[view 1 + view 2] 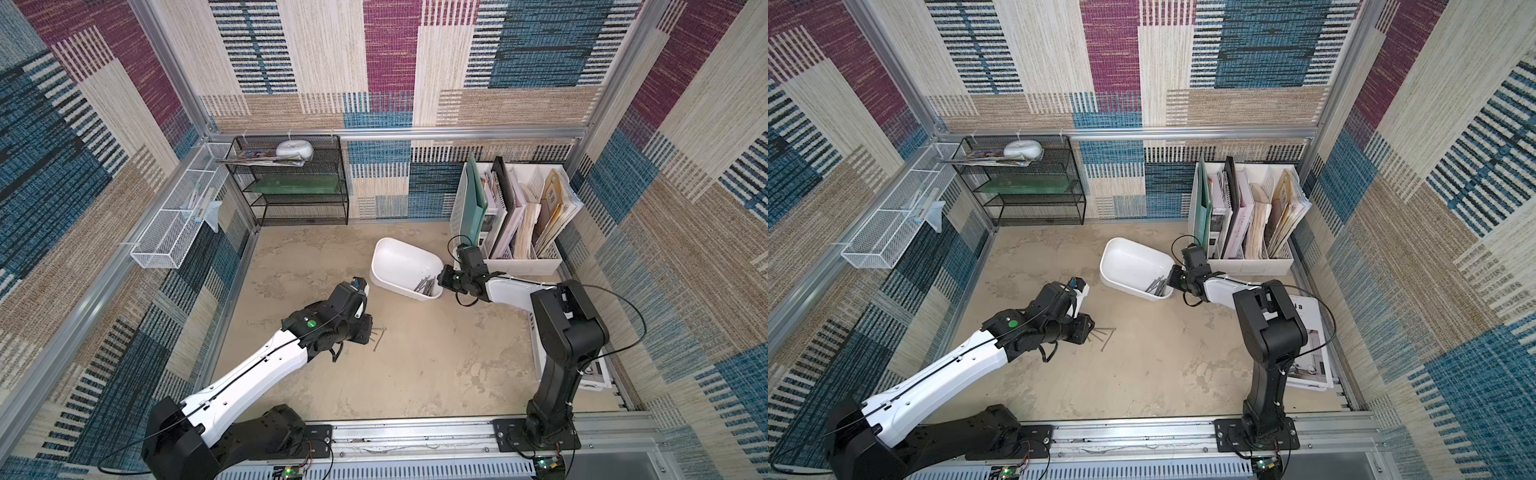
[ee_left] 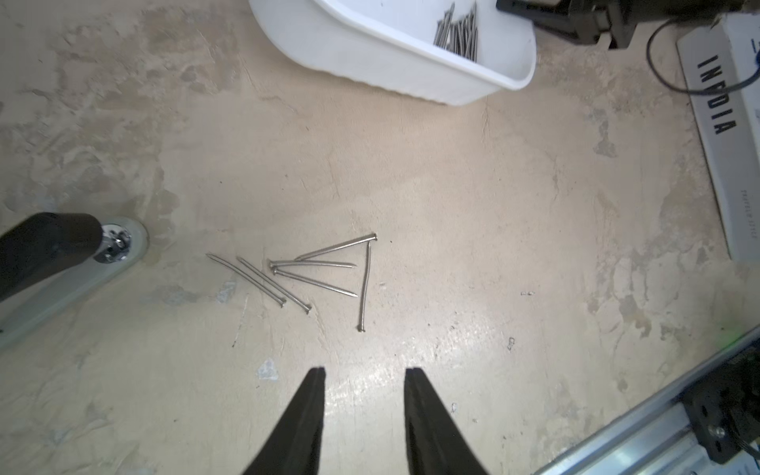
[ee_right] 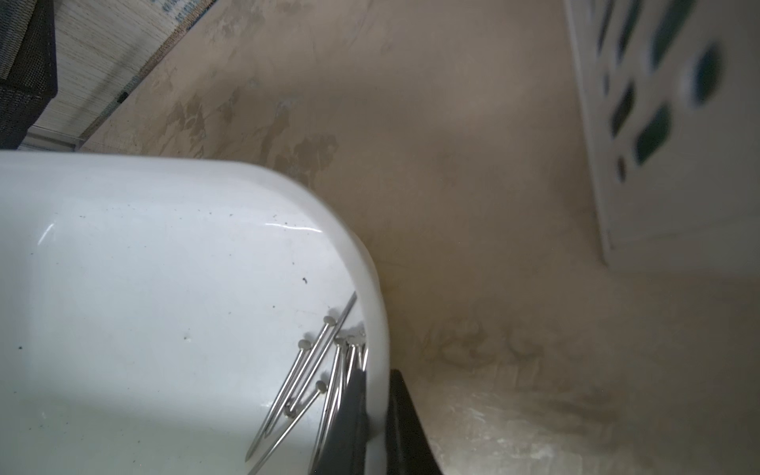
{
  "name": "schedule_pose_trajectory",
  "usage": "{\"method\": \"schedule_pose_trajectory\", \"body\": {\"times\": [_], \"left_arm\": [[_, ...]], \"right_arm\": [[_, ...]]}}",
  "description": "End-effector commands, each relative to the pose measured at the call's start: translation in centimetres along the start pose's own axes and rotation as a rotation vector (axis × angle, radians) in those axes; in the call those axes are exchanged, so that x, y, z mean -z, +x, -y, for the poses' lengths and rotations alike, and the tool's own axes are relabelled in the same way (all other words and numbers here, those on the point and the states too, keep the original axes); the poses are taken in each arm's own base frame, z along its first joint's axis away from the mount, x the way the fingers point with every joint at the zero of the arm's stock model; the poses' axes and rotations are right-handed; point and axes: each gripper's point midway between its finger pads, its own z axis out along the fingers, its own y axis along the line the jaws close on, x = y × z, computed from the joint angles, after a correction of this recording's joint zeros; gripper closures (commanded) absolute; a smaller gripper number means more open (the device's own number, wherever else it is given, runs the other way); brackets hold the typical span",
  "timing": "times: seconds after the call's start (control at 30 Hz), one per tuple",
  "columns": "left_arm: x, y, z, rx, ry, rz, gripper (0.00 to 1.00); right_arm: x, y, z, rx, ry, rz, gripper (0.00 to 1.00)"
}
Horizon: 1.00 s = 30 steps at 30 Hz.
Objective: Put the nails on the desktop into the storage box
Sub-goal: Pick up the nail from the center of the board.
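Most nails (image 2: pixel 458 33) are already in the box (image 1: pixel 399 262), whose wall the right gripper (image 3: pixel 376 374) pinches tight, but six more nails (image 2: pixel 312 275) lie on the desk (image 2: pixel 493 205) just ahead of the left gripper (image 2: pixel 366 369), which is partly open and empty.

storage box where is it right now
In both top views the storage box is on the desktop near the centre, toward the back, beside the white file holder, the right gripper shut on its wall.
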Motion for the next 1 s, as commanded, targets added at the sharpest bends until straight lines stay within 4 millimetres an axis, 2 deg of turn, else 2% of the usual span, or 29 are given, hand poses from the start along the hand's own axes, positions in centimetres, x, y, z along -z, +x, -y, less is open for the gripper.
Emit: {"method": "schedule_pose_trajectory", "body": {"times": [0.0, 0.13, 0.23, 0.33, 0.73, 0.97], "left_arm": [[-1.0, 0.6, 1.6, -0.027, 0.058, -0.016, 0.63], [-2.8, 2.1, 1.9, -0.046, 0.043, -0.088, 0.63], [-4.0, 3.0, 2.1, -0.068, 0.019, -0.129, 0.63], [-5.4, 3.7, 1.4, -0.075, -0.038, -0.174, 0.64], [-9.2, 4.5, 0.3, -0.105, -0.177, -0.249, 0.65], [-10.6, 5.6, -0.6, -0.111, -0.225, -0.289, 0.67]], "right_arm": [[1.8, -1.1, 0.2, 0.037, 0.033, 0.087, 1.00], [1.0, -0.9, 0.0, 0.074, 0.039, 0.030, 1.00], [1.2, -1.0, -0.2, 0.051, 0.013, 0.052, 1.00], [0.6, -0.5, -0.3, 0.053, 0.005, 0.027, 1.00], [-0.2, 0.7, 0.5, 0.044, 0.009, 0.009, 1.00], [-0.6, 1.5, 1.0, 0.033, 0.007, -0.004, 1.00]]}}
